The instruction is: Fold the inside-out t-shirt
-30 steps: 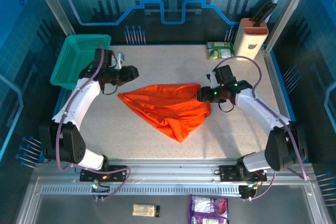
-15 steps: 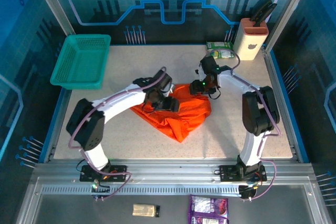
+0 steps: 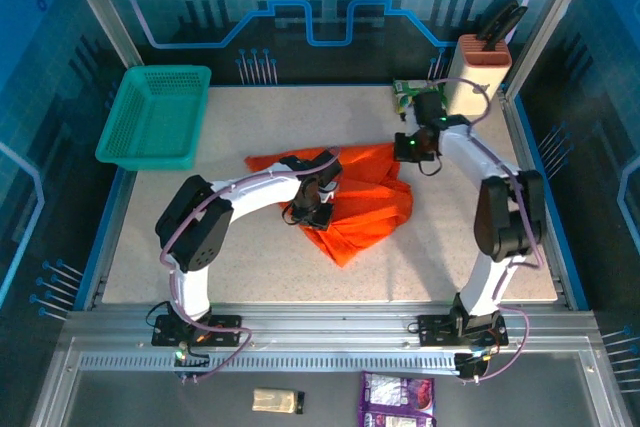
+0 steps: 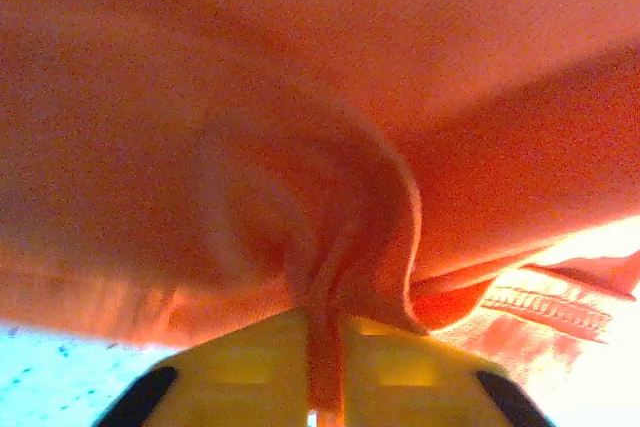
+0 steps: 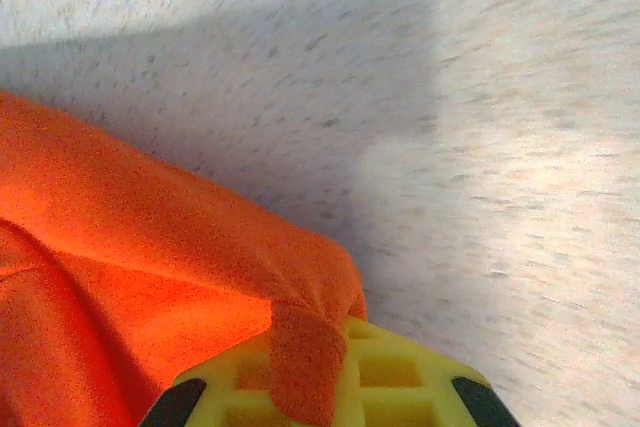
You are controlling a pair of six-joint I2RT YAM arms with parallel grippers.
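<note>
We find the inside-out t-shirt (image 3: 355,197) pinched in two places.
From above, it lies bunched mid-worktop (image 3: 250,262), with the left gripper (image 3: 318,209) at its centre and the right gripper (image 3: 405,150) at its far right corner. In both wrist views, jaws clamp orange folds.

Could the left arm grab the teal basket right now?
Probably not yet. The left arm has its jaws pinched shut on the orange t-shirt, so they'd have to let go first. Nothing stands between it and the teal basket.

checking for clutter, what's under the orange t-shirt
The t-shirt lies bunched on the speckled table; tabletop shows around it. Anything beneath the cloth is covered.
</note>
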